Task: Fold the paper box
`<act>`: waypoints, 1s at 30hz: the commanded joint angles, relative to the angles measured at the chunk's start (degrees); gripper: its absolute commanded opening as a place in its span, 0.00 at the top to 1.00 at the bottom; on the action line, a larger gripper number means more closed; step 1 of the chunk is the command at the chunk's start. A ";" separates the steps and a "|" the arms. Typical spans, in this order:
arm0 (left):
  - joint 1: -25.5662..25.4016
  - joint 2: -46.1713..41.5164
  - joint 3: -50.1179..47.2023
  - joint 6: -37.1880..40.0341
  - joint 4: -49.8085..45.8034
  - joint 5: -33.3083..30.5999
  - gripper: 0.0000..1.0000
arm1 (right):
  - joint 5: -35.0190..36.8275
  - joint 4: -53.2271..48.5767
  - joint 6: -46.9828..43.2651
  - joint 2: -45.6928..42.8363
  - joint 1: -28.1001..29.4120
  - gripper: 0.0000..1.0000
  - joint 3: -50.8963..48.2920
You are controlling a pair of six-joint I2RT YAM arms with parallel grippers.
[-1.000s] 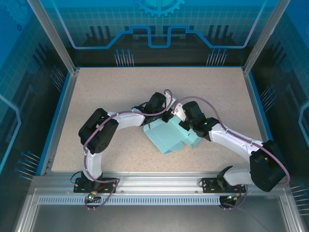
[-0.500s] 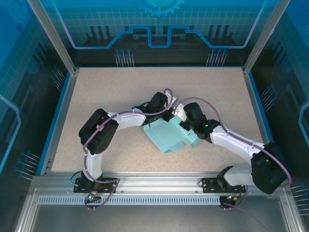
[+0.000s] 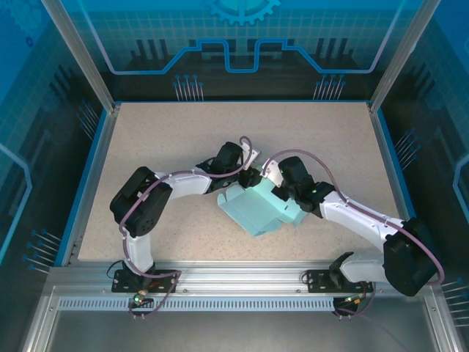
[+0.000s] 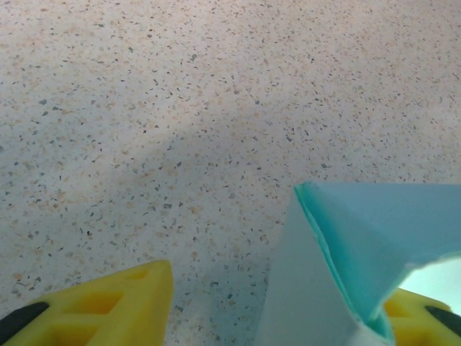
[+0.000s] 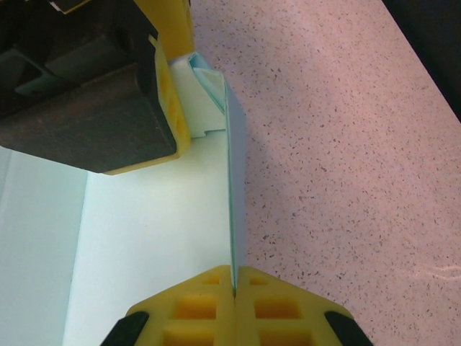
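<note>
The paper box (image 3: pixel 256 209) is pale cyan card, partly folded, lying mid-table between the two arms. My right gripper (image 5: pixel 234 295) is shut on an upright thin wall of the paper box (image 5: pixel 234 180), pinched edge-on between its yellow fingertips. In the top view it (image 3: pixel 278 192) sits at the box's right side. My left gripper (image 4: pixel 277 288) is open, and a raised corner of the box (image 4: pixel 360 238) stands between its yellow fingers (image 4: pixel 115 306), close to the right one, with a wide gap on the left. From above it (image 3: pixel 248 178) is at the box's far left corner.
The speckled beige table (image 3: pixel 161 139) is bounded by a blue rim (image 3: pixel 86 183) and aluminium posts (image 3: pixel 80 59). A metal rail (image 3: pixel 234 275) carrying the arm bases runs along the near edge. In the right wrist view the left gripper's black and yellow finger (image 5: pixel 108 94) sits close ahead.
My left gripper has opened off the box corner and its arm has drawn back a little to the left. The right gripper stays shut on the box wall.
</note>
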 commanded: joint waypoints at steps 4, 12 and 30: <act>1.58 -2.24 -1.58 0.76 -0.10 3.05 0.42 | 0.24 -2.90 -0.69 -1.10 0.28 1.00 1.76; 1.57 -1.96 -1.43 1.83 -2.34 3.47 0.47 | 0.34 -3.22 -1.14 -1.44 0.08 1.00 2.20; 1.07 -3.14 -1.84 0.18 0.66 2.71 0.92 | 1.30 -2.78 1.20 -0.91 0.11 0.94 3.58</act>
